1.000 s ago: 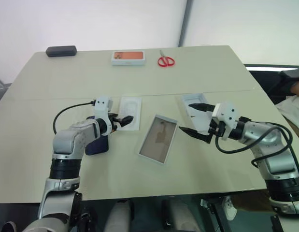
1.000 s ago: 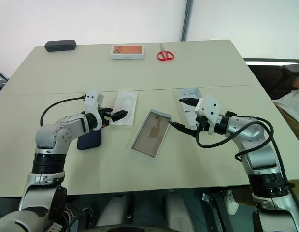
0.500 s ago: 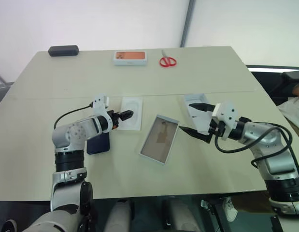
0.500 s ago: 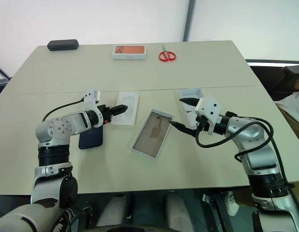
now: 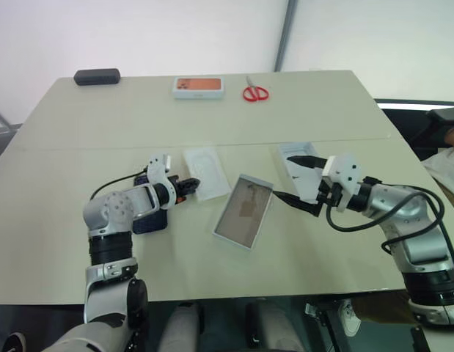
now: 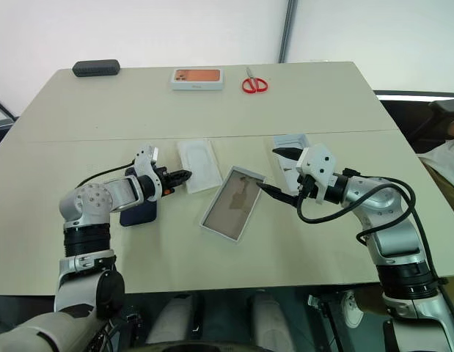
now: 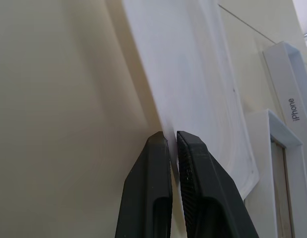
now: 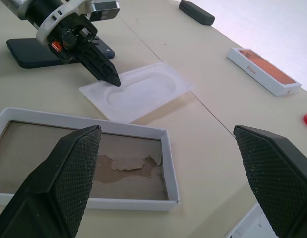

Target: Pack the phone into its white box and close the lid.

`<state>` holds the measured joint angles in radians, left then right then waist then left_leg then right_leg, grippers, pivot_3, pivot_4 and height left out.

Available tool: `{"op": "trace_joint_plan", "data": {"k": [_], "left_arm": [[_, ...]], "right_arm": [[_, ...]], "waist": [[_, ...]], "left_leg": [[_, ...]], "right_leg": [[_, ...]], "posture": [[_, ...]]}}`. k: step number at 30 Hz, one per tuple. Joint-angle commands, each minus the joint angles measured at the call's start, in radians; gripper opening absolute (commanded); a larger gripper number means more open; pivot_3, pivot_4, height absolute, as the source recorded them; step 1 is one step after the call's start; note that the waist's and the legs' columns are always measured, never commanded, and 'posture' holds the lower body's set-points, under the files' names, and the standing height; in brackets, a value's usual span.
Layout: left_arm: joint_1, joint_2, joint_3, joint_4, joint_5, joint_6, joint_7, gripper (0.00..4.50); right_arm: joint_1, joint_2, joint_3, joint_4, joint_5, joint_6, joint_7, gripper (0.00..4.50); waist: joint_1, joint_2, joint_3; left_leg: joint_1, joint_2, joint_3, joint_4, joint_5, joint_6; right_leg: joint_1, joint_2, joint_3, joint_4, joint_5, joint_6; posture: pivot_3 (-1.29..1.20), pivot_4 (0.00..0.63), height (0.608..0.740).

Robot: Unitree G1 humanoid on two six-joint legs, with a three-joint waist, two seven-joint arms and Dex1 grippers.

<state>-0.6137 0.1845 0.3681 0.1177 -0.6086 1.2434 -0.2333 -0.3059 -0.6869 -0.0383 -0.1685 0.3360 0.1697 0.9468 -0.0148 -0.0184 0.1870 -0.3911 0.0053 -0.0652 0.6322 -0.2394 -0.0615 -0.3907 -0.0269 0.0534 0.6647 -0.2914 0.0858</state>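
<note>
The dark navy phone (image 5: 150, 221) lies flat on the table, partly under my left forearm. The white box (image 5: 243, 211) sits open in the middle, showing its brownish floor, with nothing in it. The lid (image 6: 288, 144) lies just beyond my right gripper (image 5: 293, 180), which hovers open between the lid and the box's right end. My left gripper (image 7: 172, 137) is shut on the left edge of the flat white insert (image 5: 208, 173), a little left of the box.
Along the far edge of the table lie a black oblong case (image 5: 96, 76), an orange-topped white box (image 5: 198, 86) and red scissors (image 5: 252, 93). Part of a person (image 5: 450, 136) shows at the right edge.
My left gripper rolled and closed on the insert's edge. The insert has swung askew, its far end now pointing more to the left. My right arm has not moved.
</note>
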Motion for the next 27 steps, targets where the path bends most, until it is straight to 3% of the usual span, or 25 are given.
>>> {"op": "trace_joint_plan", "data": {"k": [1, 7, 10, 16, 19, 27], "left_arm": [[0.009, 0.000, 0.007, -0.026, -0.015, 0.004, 0.007, 0.68], [0.016, -0.007, 0.019, -0.016, -0.022, 0.001, 0.030, 0.68], [0.016, -0.014, 0.036, -0.012, -0.029, -0.001, 0.044, 0.02], [0.014, -0.005, 0.041, -0.015, -0.051, -0.004, 0.036, 0.02], [-0.003, -0.026, 0.100, -0.005, -0.093, 0.006, 0.053, 0.02], [-0.029, 0.079, 0.078, -0.017, -0.110, -0.016, -0.030, 0.02]], "right_arm": [[-0.017, -0.012, -0.020, -0.026, 0.007, -0.007, 0.002, 4.50], [-0.020, -0.013, -0.020, -0.021, 0.005, -0.007, 0.004, 4.50], [-0.015, -0.009, -0.016, -0.026, 0.003, -0.009, 0.002, 4.50], [0.003, -0.001, -0.011, -0.025, -0.006, -0.013, -0.003, 4.50], [0.013, 0.006, -0.009, -0.036, 0.007, 0.009, -0.007, 4.50], [0.065, 0.080, 0.104, -0.203, 0.144, 0.276, -0.038, 4.50]], "waist": [[-0.001, 0.000, 0.000], [-0.001, 0.000, 0.000], [-0.001, 0.000, 0.000], [-0.002, 0.000, 0.000], [-0.003, 0.000, 0.000], [-0.006, -0.001, 0.000]], "left_leg": [[0.000, 0.000, 0.000, 0.000, 0.000, 0.000], [0.000, 0.000, 0.000, 0.000, 0.000, 0.000], [0.000, 0.000, 0.000, 0.000, 0.000, 0.000], [0.000, 0.000, 0.000, 0.000, 0.000, 0.000], [0.000, 0.000, 0.000, 0.000, 0.000, 0.000], [0.000, 0.000, -0.001, -0.001, 0.000, -0.001]], "right_leg": [[0.000, 0.000, 0.000, 0.000, 0.000, 0.000], [0.000, 0.000, 0.000, 0.000, 0.000, 0.000], [0.000, 0.000, 0.000, 0.000, 0.000, 0.000], [0.000, 0.000, 0.000, 0.000, 0.000, 0.000], [0.000, 0.000, 0.000, 0.000, 0.000, 0.000], [-0.001, 0.001, 0.000, 0.000, 0.000, 0.000]], "posture": [[0.00, 0.150, 0.740], [0.00, 0.150, 0.740], [0.00, 0.150, 0.740], [0.00, 0.150, 0.740], [0.00, 0.150, 0.740], [0.00, 0.150, 0.740]]}}
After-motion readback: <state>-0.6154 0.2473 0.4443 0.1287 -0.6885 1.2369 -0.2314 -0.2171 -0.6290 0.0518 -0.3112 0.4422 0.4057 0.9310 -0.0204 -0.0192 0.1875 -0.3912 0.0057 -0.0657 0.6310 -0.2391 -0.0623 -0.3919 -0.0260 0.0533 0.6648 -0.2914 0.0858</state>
